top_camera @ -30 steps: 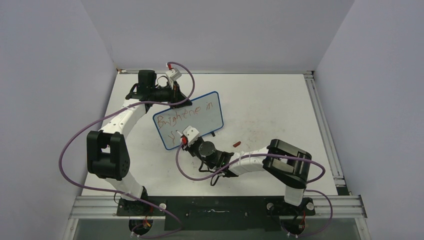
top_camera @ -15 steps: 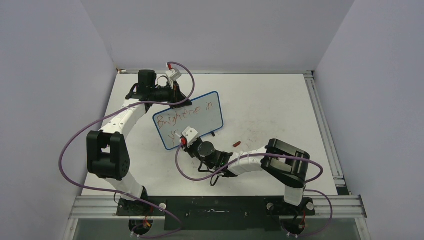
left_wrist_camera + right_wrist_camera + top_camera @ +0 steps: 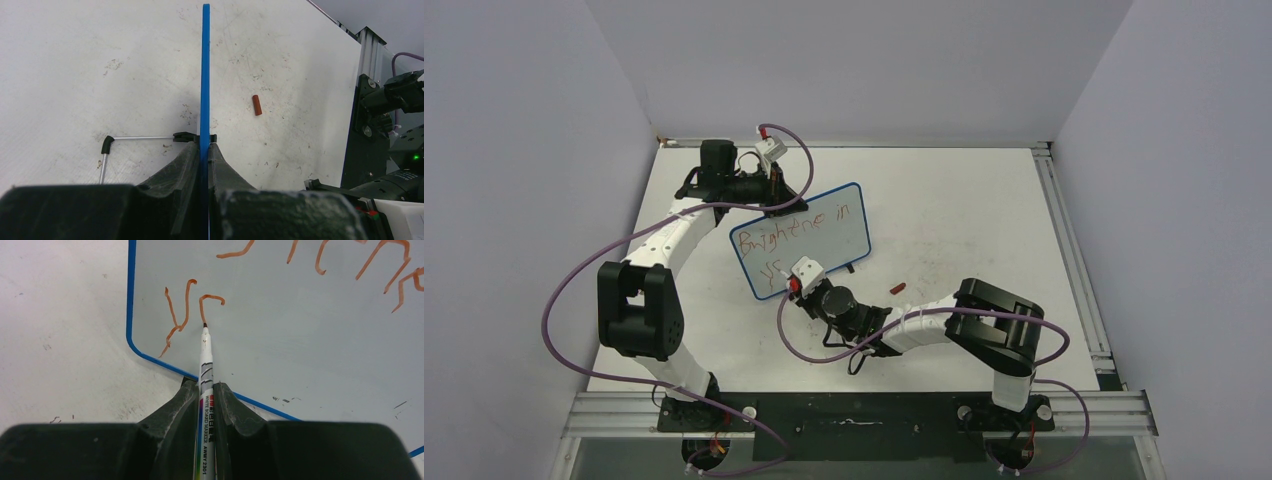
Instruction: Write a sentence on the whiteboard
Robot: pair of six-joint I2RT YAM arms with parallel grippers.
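The whiteboard (image 3: 809, 240), white with a thin blue frame, stands tilted mid-table. Its red sentence (image 3: 799, 228) reads about "Brightene in" with a "y" and a partial letter (image 3: 212, 301) below. My left gripper (image 3: 776, 196) is shut on the board's top left edge; in the left wrist view the blue frame (image 3: 205, 75) runs between the jaws of my left gripper (image 3: 205, 145). My right gripper (image 3: 205, 387) is shut on a white whiteboard marker (image 3: 205, 370), its tip touching the board at the end of the partial letter. It also shows in the top view (image 3: 792, 285).
A red marker cap (image 3: 898, 288) lies on the table right of the right wrist, also in the left wrist view (image 3: 256, 104). The board's wire stand with black feet (image 3: 107, 145) rests behind it. Faint red smudges (image 3: 929, 250) mark the tabletop. Walls enclose three sides.
The right gripper has shifted slightly with the marker, adding a stroke after the "y" on the second line. The left arm and the board have not moved.
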